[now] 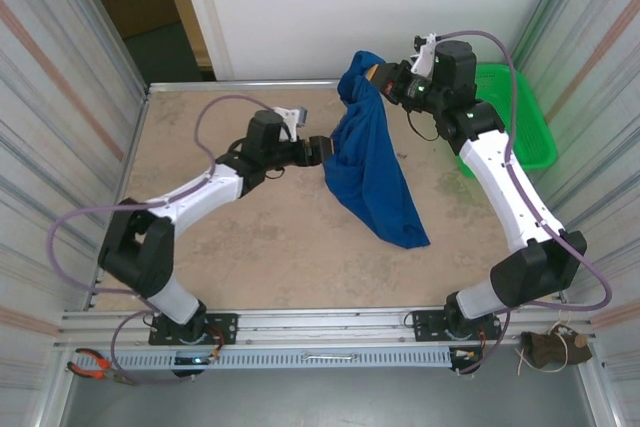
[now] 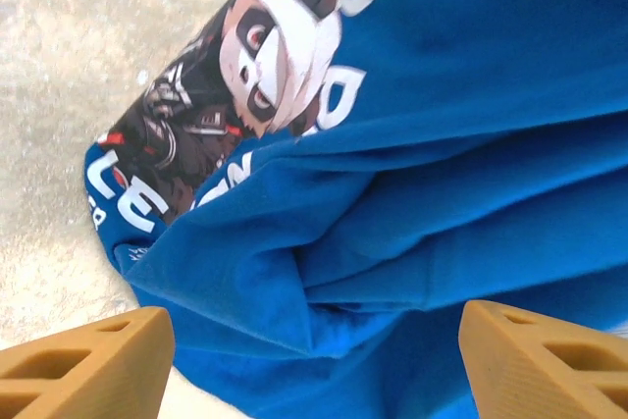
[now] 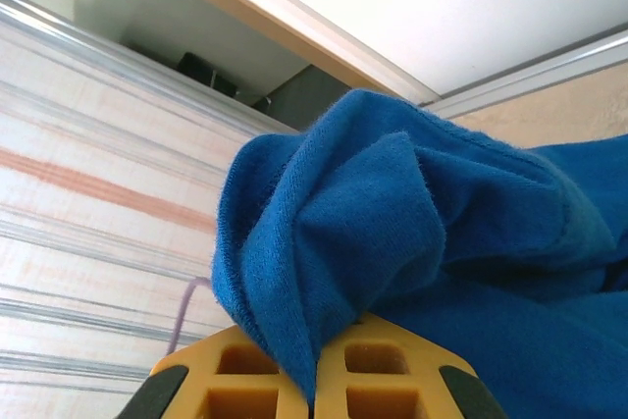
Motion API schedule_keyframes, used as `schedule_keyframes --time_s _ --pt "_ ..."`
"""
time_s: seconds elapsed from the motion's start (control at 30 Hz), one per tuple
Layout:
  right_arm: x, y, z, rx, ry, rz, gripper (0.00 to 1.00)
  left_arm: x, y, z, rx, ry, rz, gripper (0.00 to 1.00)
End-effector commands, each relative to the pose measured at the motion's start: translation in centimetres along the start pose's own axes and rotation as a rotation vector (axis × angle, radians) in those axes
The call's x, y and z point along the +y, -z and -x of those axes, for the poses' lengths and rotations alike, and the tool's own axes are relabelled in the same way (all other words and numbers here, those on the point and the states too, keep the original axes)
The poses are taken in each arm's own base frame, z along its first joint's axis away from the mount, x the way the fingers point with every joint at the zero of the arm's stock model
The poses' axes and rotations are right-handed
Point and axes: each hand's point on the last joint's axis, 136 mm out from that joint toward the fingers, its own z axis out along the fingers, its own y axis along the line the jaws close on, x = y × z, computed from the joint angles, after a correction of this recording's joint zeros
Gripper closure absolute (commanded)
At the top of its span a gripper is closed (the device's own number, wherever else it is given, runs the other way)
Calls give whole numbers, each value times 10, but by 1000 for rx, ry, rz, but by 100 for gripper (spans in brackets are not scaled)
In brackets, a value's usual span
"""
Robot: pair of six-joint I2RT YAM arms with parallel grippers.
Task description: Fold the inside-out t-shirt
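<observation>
Rightward past t-shirt (image 1: 368, 169), green basket (image 1: 530, 137)

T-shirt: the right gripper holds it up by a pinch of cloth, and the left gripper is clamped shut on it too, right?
No. The right gripper does hold the t-shirt up by a pinch, but the left gripper is open, not clamped: the left wrist view shows its fingers wide apart.

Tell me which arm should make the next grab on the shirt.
Left, probably. The left gripper is open beside the hanging t-shirt, cloth just ahead of its fingers. The right gripper is shut on the t-shirt's top, holding it up.
</observation>
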Motion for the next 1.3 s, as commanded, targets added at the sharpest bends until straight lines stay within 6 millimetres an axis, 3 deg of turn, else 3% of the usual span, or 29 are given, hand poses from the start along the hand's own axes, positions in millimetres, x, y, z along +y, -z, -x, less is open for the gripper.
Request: schedule_keyframes --time_s 0.0,0.17,0.43,0.53,0.6,0.67,0.7,0.73,0.83,0.9,0.97,1.07,1.1,1.13,1.17,1.2,1.27 --pt "27 17 8 -38 8 84 100 -6 -14 21 -90 -55 24 23" --pt "35 22 7 -42 -2 108 100 7 -43 10 -44 -57 117 23" --pt "62 32 14 -53 -22 193 100 40 -68 0 8 -7 304 27" --pt "82 37 25 -68 -14 234 100 35 -78 3 29 -15 291 30" --pt "95 43 36 -83 3 247 100 28 -78 11 32 -33 267 47" --pt "98 50 50 -120 13 235 100 15 -66 30 14 -62 212 81" --pt "94 52 57 -141 7 218 100 7 -57 41 -1 -68 174 91" --pt "86 54 63 -162 -6 192 100 -1 -45 55 -18 -71 112 99" --pt "39 46 66 -191 -62 87 100 -34 -3 88 -40 -99 -114 100" --pt "-9 36 58 -208 -107 -8 100 -57 25 99 -24 -133 -264 100" --pt "-69 22 42 -223 -152 -130 100 -78 53 105 -8 -182 -408 100" --pt "-138 5 14 -194 -195 -269 100 -94 80 105 15 -228 -549 100" --pt "-160 -2 1 -154 -201 -322 83 -94 86 106 17 -234 -577 100" --pt "-177 -5 -12 -113 -200 -374 59 -95 91 106 22 -236 -607 100" --pt "-185 -5 -21 -86 -186 -398 44 -93 93 106 25 -231 -631 100" --pt "-189 -2 -31 -67 -163 -417 35 -93 98 107 28 -224 -661 100" --pt "-178 12 -43 -70 -72 -429 26 -91 104 108 36 -215 -703 100"
